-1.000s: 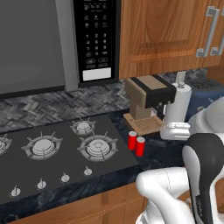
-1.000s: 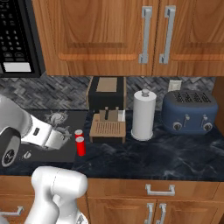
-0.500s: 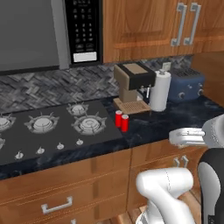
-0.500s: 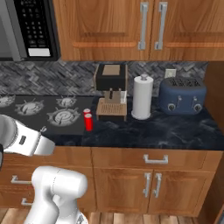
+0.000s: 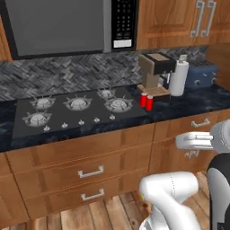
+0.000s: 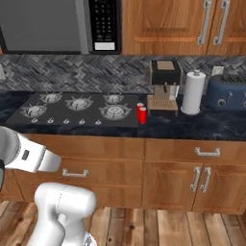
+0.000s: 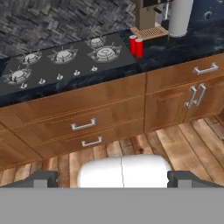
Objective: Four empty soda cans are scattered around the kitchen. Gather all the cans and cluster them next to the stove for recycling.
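Observation:
Two red soda cans (image 5: 146, 101) (image 6: 141, 113) (image 7: 136, 46) stand upright, touching side by side, on the dark counter just off the right edge of the black stove (image 5: 58, 119) (image 6: 57, 118) (image 7: 57, 72). My gripper (image 7: 113, 180) is open and empty, its two dark fingertips (image 7: 43, 179) far apart. It hangs low in front of the wooden cabinets, well back from the counter and far from the cans. The white hand (image 5: 191, 141) (image 6: 45, 162) points toward the cabinet fronts.
A coffee machine (image 5: 155, 72) stands right behind the cans, then a white paper-towel roll (image 5: 179, 78) and a blue toaster (image 5: 203, 74). A microwave (image 5: 67, 24) hangs over the stove. Drawers and cupboard doors (image 7: 192, 94) face me, and wooden floor (image 7: 183, 148) lies below.
The whole scene has shrunk and shifted as the base backed away from the counter. The cans stay by the stove. The hand has dropped below counter height, still open.

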